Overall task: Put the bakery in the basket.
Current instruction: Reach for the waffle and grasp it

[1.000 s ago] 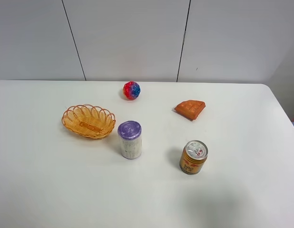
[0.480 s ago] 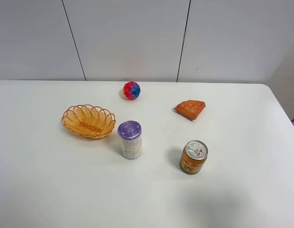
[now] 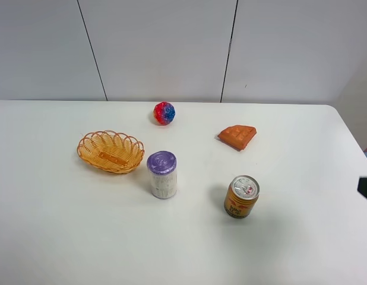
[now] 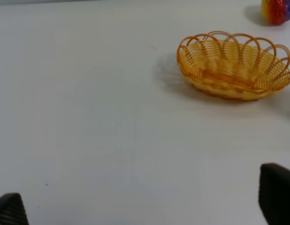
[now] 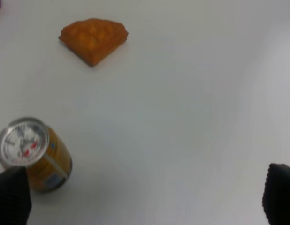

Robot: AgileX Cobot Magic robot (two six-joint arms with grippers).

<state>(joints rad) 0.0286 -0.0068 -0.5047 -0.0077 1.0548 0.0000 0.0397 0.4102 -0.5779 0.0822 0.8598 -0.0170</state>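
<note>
The bakery [image 3: 237,136] is a flat orange-brown waffle wedge lying on the white table at the right middle; it also shows in the right wrist view [image 5: 94,38]. The empty wicker basket [image 3: 121,166] sits at the left; it also shows in the left wrist view [image 4: 182,49]. My left gripper [image 4: 142,208] is open and empty, well short of the basket. My right gripper [image 5: 145,197] is open and empty, set back from the bakery, with a gold can beside one fingertip [image 5: 11,194]. A dark part of the right arm [image 3: 366,189] shows at the right edge.
A red-and-blue ball [image 3: 164,113] lies at the back middle. A purple-lidded can [image 3: 163,174] stands just right of the basket. A gold can [image 3: 241,196] stands in front of the bakery, also in the right wrist view [image 5: 32,152]. A wall runs behind the table.
A dark part of the right arm has come into view at the right edge of the exterior view. The objects have not moved.
</note>
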